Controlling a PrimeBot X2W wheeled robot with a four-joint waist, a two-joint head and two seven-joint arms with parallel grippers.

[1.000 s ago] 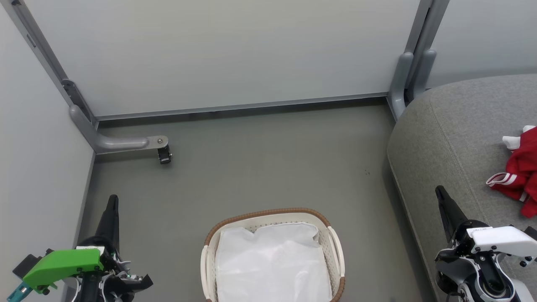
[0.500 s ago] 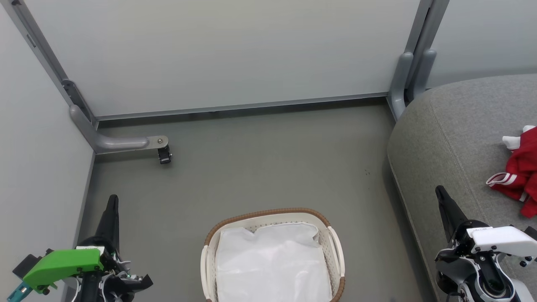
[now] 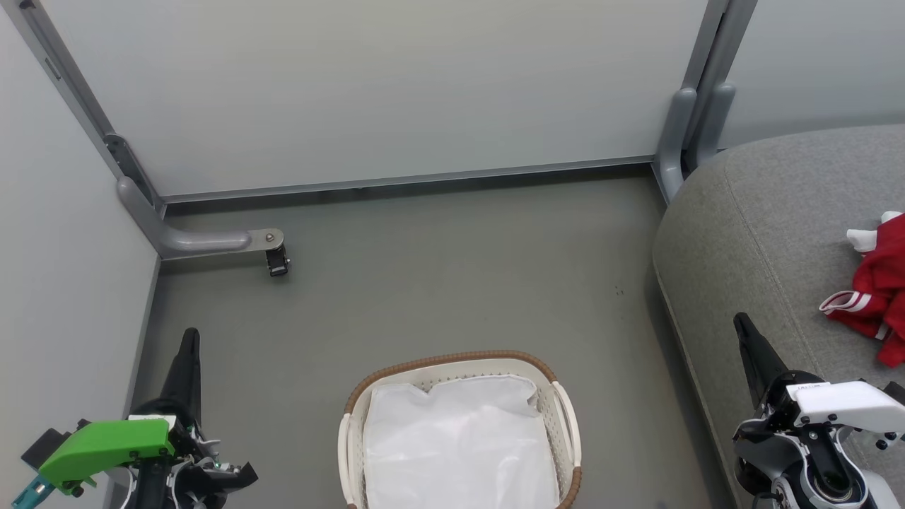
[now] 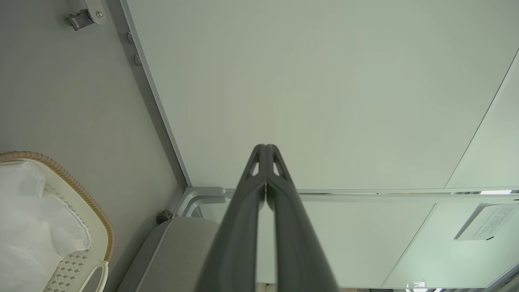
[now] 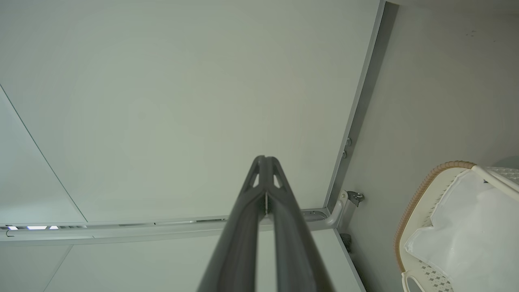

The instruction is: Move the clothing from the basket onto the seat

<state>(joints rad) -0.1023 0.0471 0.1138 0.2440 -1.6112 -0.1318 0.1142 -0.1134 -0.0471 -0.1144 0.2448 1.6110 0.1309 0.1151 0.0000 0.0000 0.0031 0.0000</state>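
The red clothing (image 3: 880, 297) with white trim lies bunched on the grey seat (image 3: 763, 212) at the right edge of the head view. The cream basket (image 3: 565, 403) with a brown rim stands on the floor at bottom centre, holding just its white liner (image 3: 459, 445). My left gripper (image 3: 189, 336) is shut at the lower left, well left of the basket. My right gripper (image 3: 741, 322) is shut at the lower right, over the seat's front edge and left of the clothing. The wrist views show each pair of tips pressed together, left gripper (image 4: 265, 148) and right gripper (image 5: 264, 159), with the basket (image 4: 87, 202) (image 5: 417, 194) at the side.
Pale partition panels (image 3: 396, 85) close off the back and left. A grey support foot with a caster (image 3: 277, 261) juts onto the floor at the left. Grey posts (image 3: 689, 120) stand beside the seat. Open grey floor (image 3: 452, 283) lies between the panels and the basket.
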